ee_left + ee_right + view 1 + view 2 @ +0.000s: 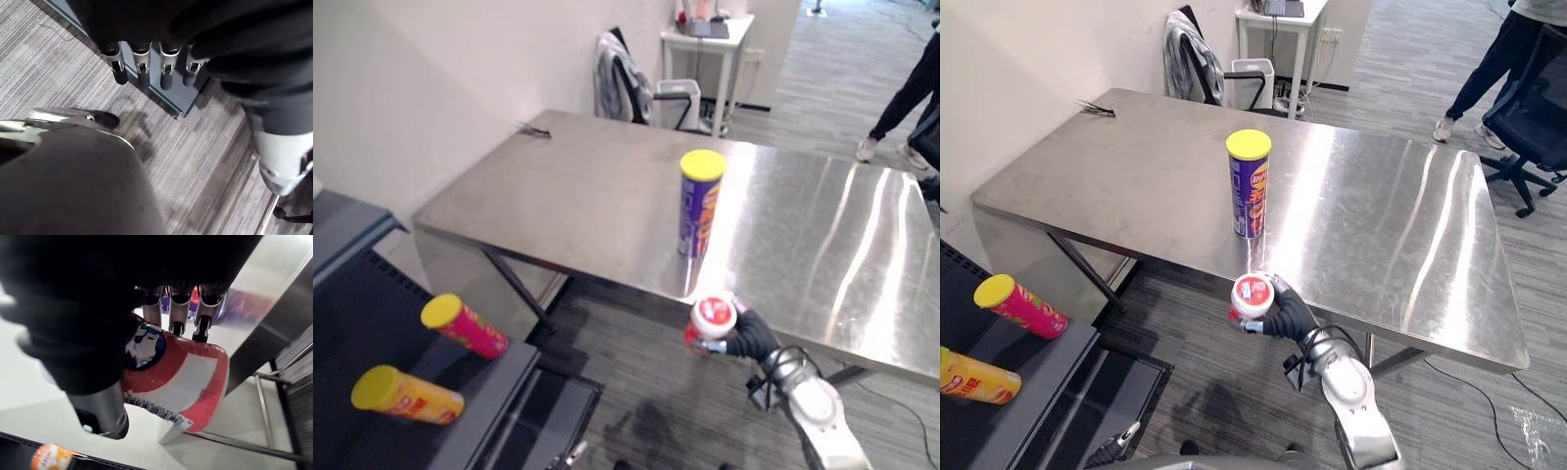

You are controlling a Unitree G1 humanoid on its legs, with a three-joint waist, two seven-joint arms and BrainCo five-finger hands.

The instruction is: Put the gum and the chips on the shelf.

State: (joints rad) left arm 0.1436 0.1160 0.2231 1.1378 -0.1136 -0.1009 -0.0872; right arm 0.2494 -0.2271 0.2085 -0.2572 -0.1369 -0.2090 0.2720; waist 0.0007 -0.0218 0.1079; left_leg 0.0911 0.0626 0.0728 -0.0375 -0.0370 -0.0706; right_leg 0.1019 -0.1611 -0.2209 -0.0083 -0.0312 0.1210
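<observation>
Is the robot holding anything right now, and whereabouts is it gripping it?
Yes. The right hand holds a red-and-white gum tub, with its fingers curled round the tub's side and the lid left free. The left hand hangs open and holds nothing.

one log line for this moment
right hand: shut on red-and-white round gum tub | left hand: open | yellow-lidded purple chips can: upright on steel table | dark shelf: pink can, orange can standing

A person at 1 o'clock is cut off by the top edge, legs and shoes alone showing. The orange chips can at 8 o'clock runs off the left edge. The right hand hides the lower part of the gum tub. A dark thing at the 11 o'clock corner of the table is too small to name.
</observation>
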